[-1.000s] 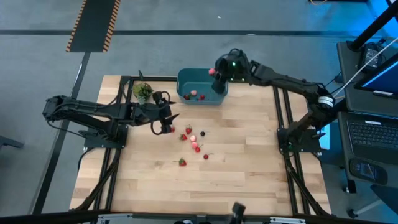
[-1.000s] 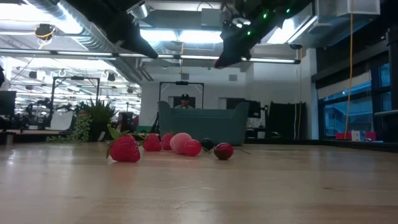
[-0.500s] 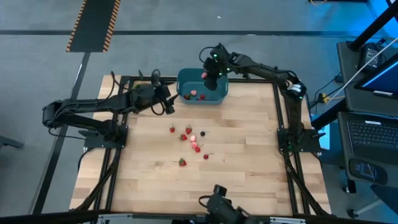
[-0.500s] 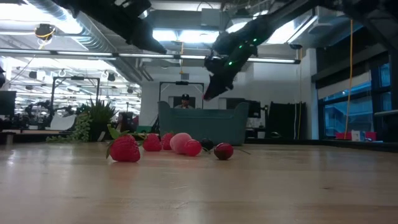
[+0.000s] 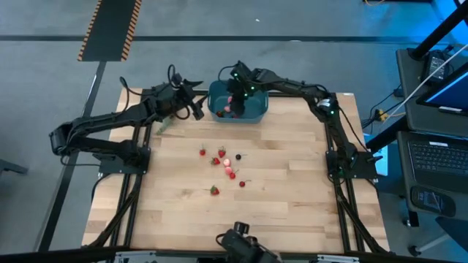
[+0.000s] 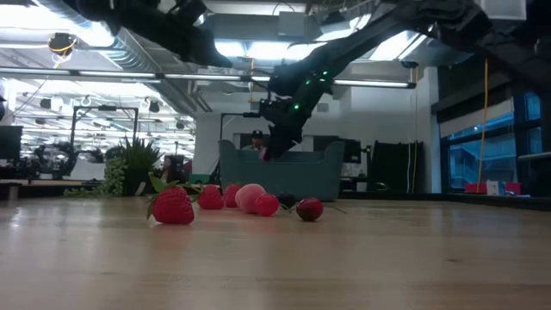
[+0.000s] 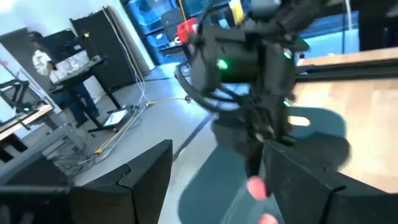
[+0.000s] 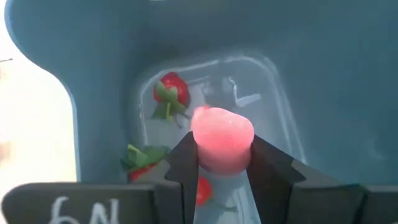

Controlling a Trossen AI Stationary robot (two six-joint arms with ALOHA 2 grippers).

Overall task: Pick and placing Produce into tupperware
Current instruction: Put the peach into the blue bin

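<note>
In the right wrist view the pink piece (image 8: pixel 221 138) sits between the right gripper's (image 8: pixel 222 167) fingers, which cover its lower part. A strawberry (image 8: pixel 202 190) below is mostly hidden behind one finger, and another (image 8: pixel 142 163) is cut by the camera housing. The tub (image 8: pixel 323 87) runs off the top and right edges there. In the low view the tub (image 6: pixel 318 172) hides its contents, and the right gripper (image 6: pixel 274 142) is a dark shape against it. The left wrist view is blurred; the left gripper's (image 7: pixel 217 186) fingers run off the bottom edge.
</note>
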